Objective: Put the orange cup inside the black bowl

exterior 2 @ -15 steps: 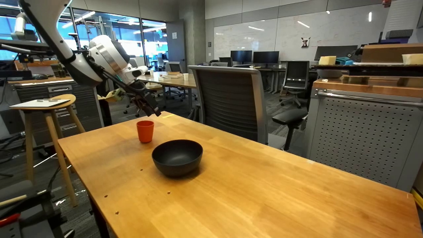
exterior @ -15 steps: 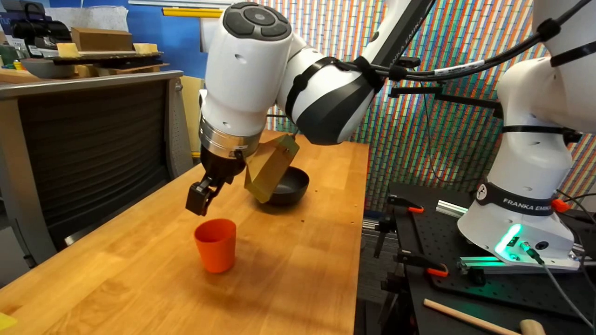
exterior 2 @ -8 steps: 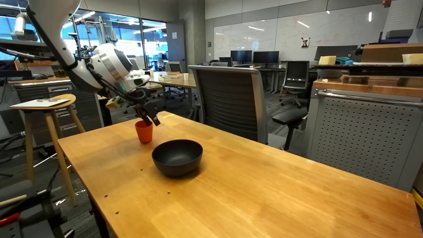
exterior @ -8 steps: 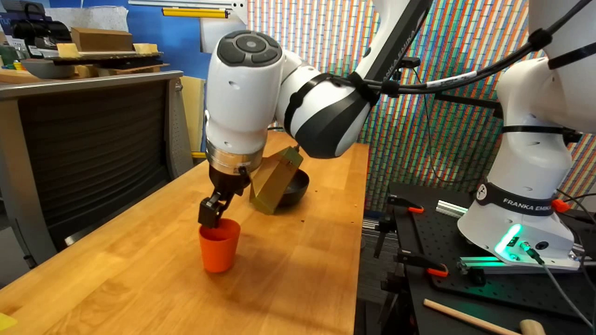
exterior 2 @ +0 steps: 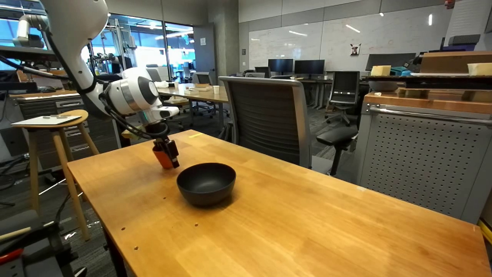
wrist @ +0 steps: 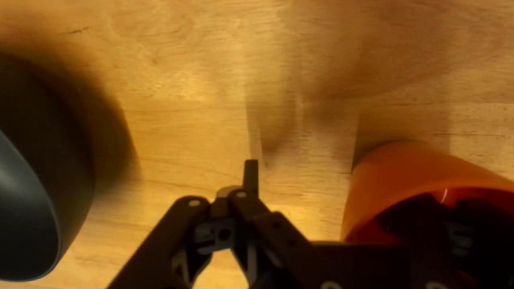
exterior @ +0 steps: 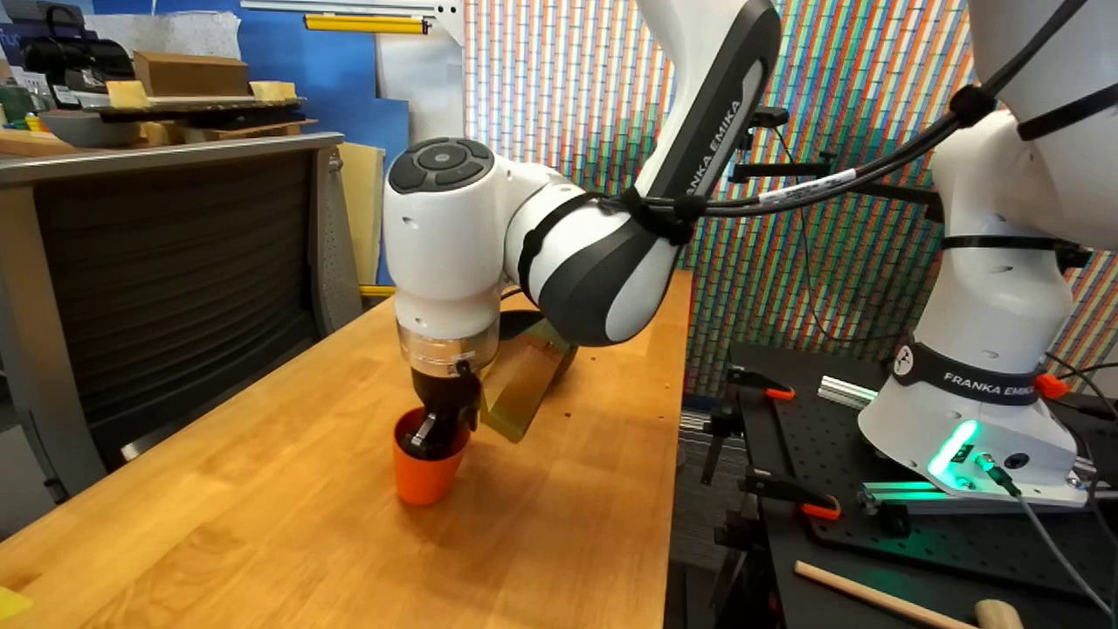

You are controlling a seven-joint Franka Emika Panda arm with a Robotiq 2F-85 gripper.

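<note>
The orange cup (exterior: 426, 482) stands on the table, and also shows in an exterior view (exterior 2: 162, 157), where it looks slightly tilted. My gripper (exterior 2: 170, 158) is down at the cup with its fingers apart. One finger is inside the cup and the other is outside, on the side facing the bowl; the cup wall lies between them. In the wrist view the cup (wrist: 395, 172) is at the right and the outer finger of the gripper (wrist: 333, 188) stands apart from it. The black bowl (exterior 2: 206, 188) is upright beside the cup; it shows at the left of the wrist view (wrist: 70, 160).
The wooden table (exterior 2: 307, 223) carries the cup and bowl. A dark office chair (exterior 2: 265, 119) stands against its long edge. A tan box-like piece (exterior: 524, 376) on my wrist partly hides the bowl. A black bench (exterior: 786, 542) holds the robot base.
My gripper has come down from above the cup, one finger entering it. The cup has shifted slightly and leans a little. The bowl has not moved.
</note>
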